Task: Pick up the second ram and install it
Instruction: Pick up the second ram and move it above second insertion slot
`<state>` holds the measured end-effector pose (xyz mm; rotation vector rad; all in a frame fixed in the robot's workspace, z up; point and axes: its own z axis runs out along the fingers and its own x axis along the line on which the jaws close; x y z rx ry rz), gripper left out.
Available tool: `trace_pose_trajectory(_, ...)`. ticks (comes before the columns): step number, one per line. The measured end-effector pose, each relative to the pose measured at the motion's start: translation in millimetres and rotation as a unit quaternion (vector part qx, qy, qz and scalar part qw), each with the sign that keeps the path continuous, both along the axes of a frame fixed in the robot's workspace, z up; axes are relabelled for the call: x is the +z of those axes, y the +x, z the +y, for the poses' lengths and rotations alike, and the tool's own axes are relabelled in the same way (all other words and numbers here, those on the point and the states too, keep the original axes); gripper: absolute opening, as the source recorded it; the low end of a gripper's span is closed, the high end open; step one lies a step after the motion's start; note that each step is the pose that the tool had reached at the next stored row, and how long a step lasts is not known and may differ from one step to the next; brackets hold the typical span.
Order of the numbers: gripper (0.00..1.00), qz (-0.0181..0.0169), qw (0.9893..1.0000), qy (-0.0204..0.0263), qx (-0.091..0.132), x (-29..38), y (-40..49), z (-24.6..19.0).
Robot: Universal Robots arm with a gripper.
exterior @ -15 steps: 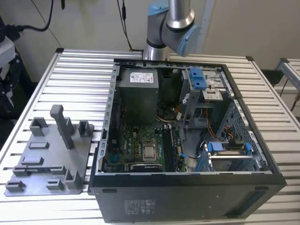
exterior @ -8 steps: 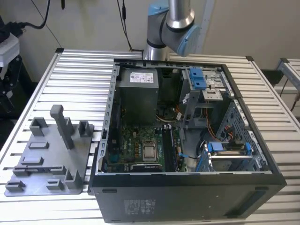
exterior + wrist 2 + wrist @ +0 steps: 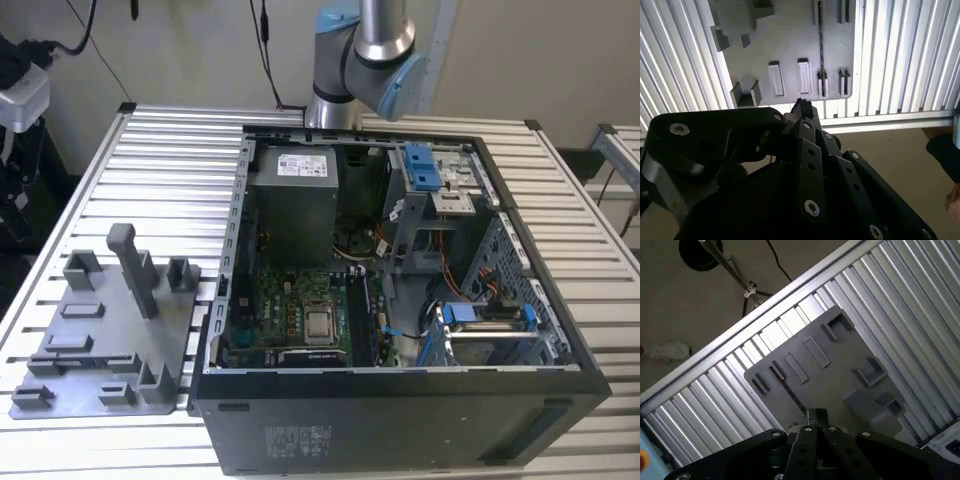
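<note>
My claw (image 3: 802, 106) hangs pinched narrow, empty, over the grey plastic tray (image 3: 785, 40); the second ram (image 3: 820, 45) (seemingly that thin dark edge-on stick) stands slotted there. Descending unopened risks striking it.

black hand (image 3: 802, 108), grey tray (image 3: 100, 340), silver ribbed table (image 3: 170, 165), black case (image 3: 400, 430), green motherboard (image 3: 275, 300).

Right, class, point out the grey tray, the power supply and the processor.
grey tray (image 3: 110, 335), exterior view, bare base plate.
power supply (image 3: 293, 205), exterior view, its grey side.
processor (image 3: 321, 325), exterior view, its metal lid.
</note>
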<state>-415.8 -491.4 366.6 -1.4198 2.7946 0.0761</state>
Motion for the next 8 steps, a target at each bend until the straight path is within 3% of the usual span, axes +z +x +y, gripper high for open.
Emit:
trace_pose_trajectory(4,0.11,-0.0018,0.9993,0.0,0.037,-1.1,0.0,-0.1)
trace_pose_trajectory(8,0.11,-0.0036,0.9973,0.0,0.073,-1.6,0.0,0.0)
